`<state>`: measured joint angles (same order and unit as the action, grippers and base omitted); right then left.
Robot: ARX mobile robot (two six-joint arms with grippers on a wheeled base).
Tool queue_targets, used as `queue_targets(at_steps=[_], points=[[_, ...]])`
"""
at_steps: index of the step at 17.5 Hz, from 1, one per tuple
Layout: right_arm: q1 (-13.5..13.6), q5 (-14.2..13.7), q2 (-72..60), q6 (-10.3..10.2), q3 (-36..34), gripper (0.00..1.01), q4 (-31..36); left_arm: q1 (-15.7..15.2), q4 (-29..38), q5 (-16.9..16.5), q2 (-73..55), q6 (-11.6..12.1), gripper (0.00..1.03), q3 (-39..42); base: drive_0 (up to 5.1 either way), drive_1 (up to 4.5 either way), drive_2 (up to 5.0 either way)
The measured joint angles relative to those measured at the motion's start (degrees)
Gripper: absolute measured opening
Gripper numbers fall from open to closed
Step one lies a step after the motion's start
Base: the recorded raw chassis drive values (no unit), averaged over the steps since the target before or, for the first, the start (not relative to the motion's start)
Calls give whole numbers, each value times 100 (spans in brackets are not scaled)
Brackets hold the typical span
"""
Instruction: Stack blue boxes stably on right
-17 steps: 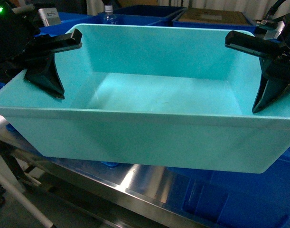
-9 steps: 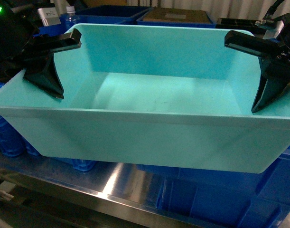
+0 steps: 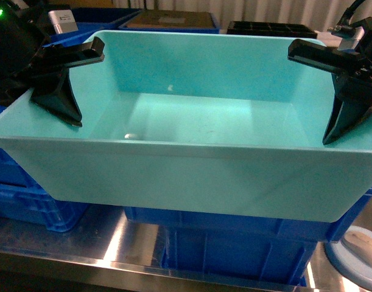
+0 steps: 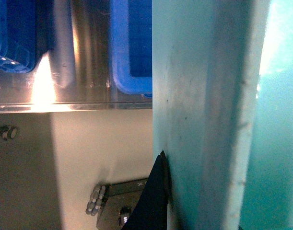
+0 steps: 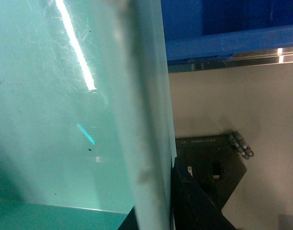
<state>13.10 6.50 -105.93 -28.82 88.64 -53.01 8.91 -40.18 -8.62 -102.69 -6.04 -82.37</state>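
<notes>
Turquoise tub (image 3: 192, 164) hanging above dark blue crate (image 3: 234, 243) at 6 o'clock on steel counter (image 3: 70, 246); left claw (image 3: 64, 82) and right claw (image 3: 341, 91) are each grasping an end wall.

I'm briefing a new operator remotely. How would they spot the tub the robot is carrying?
Look at the steel table loaded with dark blue crates. Above them hangs the turquoise tub, gripped on its short walls by the left end effector and right end effector. It alone is pale, smooth-walled and empty.
</notes>
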Motion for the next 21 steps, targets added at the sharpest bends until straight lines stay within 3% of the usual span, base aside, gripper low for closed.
queue_targets(at_steps=[6,18,21], points=[[0,0,0,0,0,2,0,4,0,-9,0,0,2,0,-145,-126,-165],[-31,4,13,0,2,2,-9,13,-11,-15,22,0,2,0,-2,426,-430],[-31,9,-7,0,2,2,20,13,20,-15,11,0,2,0,-2,34,-38]])
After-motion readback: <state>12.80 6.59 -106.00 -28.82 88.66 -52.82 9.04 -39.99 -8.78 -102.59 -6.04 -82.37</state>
